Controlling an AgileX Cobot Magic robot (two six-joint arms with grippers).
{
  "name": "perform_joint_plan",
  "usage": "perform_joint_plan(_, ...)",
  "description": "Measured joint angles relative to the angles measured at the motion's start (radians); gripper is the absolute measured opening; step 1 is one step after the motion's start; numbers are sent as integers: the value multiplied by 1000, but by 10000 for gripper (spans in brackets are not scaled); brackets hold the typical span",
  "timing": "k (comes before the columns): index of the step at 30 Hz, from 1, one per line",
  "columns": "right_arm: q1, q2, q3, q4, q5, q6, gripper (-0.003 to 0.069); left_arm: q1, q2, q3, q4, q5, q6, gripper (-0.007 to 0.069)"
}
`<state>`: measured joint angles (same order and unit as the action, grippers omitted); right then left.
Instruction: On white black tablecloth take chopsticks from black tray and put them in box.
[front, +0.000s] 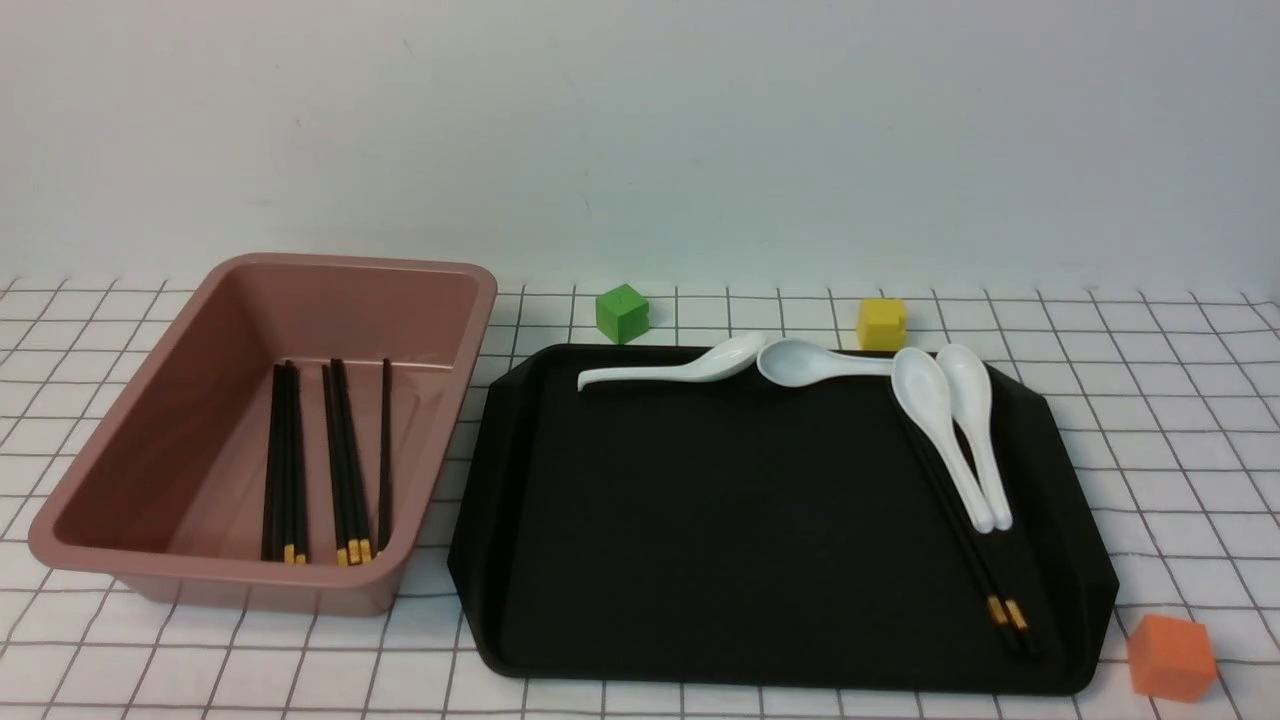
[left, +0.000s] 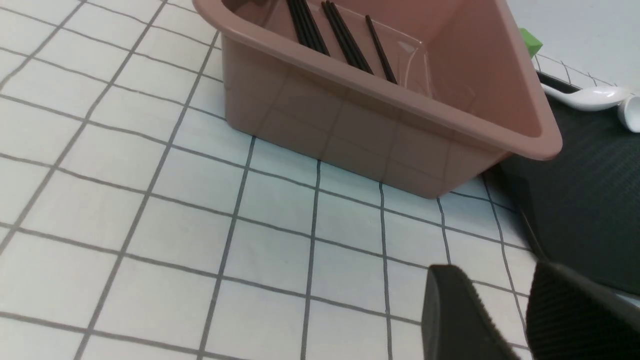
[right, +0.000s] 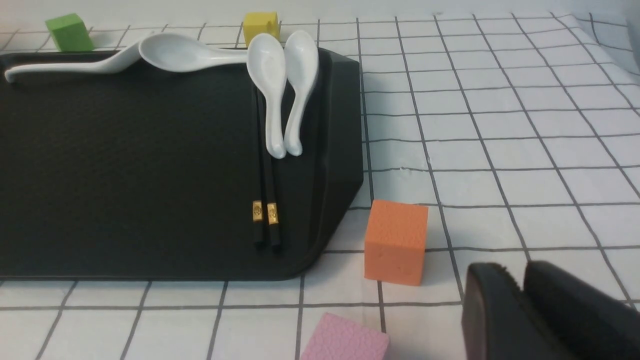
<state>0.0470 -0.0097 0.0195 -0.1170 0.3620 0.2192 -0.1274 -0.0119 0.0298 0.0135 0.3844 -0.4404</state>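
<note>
Two black chopsticks with gold bands lie side by side at the right of the black tray, their far ends under two white spoons; they also show in the right wrist view. Several chopsticks lie in the pink box left of the tray. My left gripper is open and empty above the tablecloth, near the box's near corner and the tray's edge. My right gripper is part open and empty, over the cloth right of the tray. Neither gripper shows in the front view.
Two more white spoons lie along the tray's far edge. A green cube and a yellow cube stand behind the tray. An orange cube sits off the tray's near right corner; a pink cube lies nearer the robot.
</note>
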Motion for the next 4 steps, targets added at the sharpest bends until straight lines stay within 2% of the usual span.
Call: perform_joint_plan(4,0,0,0,0,0,0,123,0,0,0,0,0,0,238)
